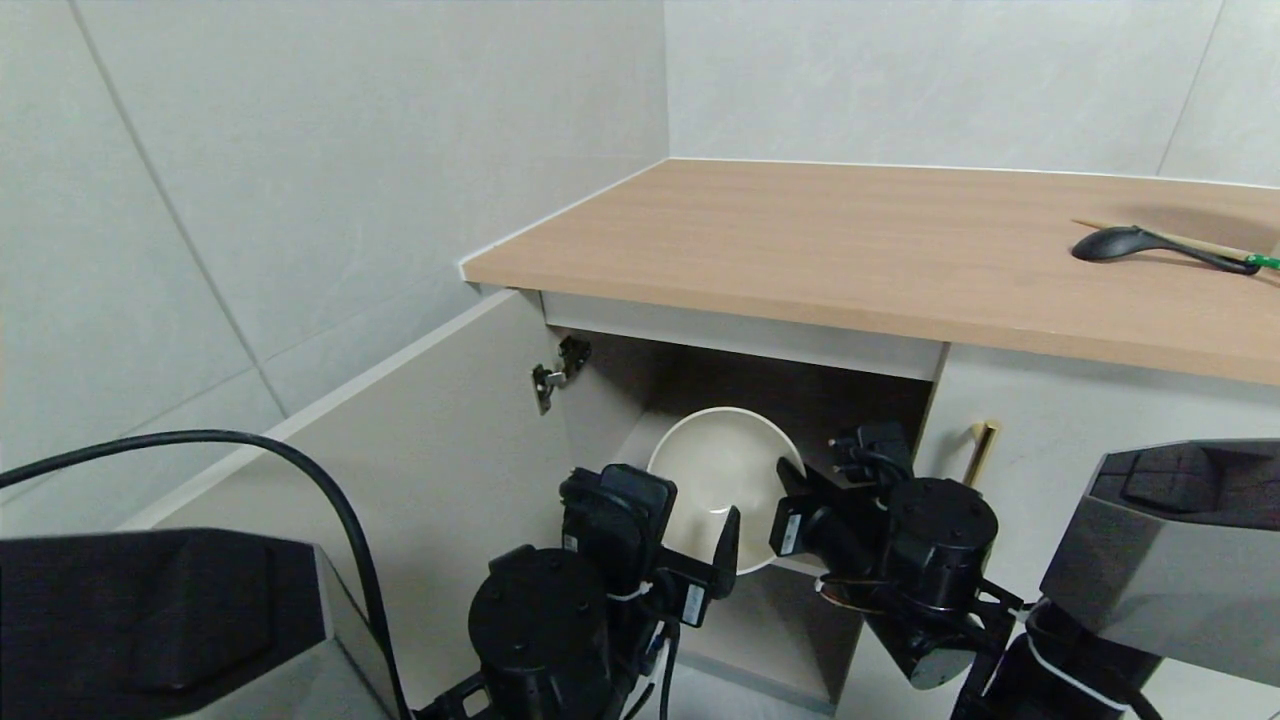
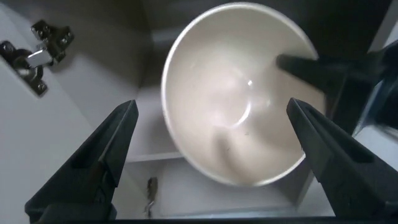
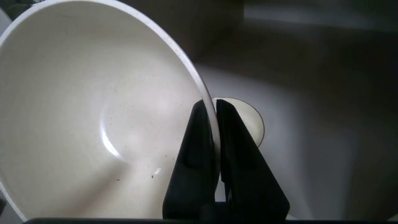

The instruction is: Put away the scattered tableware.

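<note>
Head view: open cabinet [image 1: 741, 346], small dish [image 3: 249, 119] inside; bowl [image 1: 712, 468] tilted at its mouth, rim pinched by my right gripper [image 3: 214, 122], left gripper [image 2: 211, 107] spread, clear of it.

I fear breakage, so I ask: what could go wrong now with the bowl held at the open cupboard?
The right gripper pinches the tilted bowl only at its rim, so it may slip or swing. A small dish lies inside the cupboard close by; the bowl could strike it when set down. The open left gripper sits close to the bowl and might bump it.
</note>
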Controlling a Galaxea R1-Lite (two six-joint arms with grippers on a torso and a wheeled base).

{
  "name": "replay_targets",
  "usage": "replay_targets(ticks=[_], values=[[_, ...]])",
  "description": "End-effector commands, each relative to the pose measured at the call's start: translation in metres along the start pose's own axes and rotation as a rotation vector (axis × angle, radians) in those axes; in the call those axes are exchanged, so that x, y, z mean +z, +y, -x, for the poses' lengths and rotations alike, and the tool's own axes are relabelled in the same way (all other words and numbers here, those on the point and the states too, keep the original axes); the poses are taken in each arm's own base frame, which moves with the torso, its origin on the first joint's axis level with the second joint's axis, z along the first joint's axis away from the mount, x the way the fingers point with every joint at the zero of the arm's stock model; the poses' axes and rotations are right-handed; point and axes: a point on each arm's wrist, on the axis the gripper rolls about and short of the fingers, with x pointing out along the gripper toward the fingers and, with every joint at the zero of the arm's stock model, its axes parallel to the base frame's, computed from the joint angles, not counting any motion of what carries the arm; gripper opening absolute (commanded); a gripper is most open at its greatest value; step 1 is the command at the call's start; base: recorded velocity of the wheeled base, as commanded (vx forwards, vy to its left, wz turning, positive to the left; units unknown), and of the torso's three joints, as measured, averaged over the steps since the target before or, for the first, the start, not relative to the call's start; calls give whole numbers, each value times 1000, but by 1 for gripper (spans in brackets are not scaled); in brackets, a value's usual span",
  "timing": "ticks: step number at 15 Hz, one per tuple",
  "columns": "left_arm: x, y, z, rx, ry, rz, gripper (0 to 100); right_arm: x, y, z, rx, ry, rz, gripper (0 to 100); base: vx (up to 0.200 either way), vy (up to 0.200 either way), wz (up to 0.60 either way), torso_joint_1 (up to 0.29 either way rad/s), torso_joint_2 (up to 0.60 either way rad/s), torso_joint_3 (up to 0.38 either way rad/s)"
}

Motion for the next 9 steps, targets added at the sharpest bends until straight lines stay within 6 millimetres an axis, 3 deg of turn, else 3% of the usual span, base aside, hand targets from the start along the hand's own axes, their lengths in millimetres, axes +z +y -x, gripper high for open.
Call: replay_targets(ticks=[1, 5, 9], values=[[1, 10, -4, 34, -1, 5, 100, 1, 0, 0, 1, -4, -2, 0, 0, 0, 0, 0, 0, 0], [7, 34, -13, 111, -14, 23, 100, 8, 1, 2, 4, -20, -9, 0, 0, 0, 0, 0, 0, 0], [1, 33, -16, 110, 9, 15, 100, 8, 1, 2, 5, -22, -10, 0, 0, 0, 0, 0, 0, 0]])
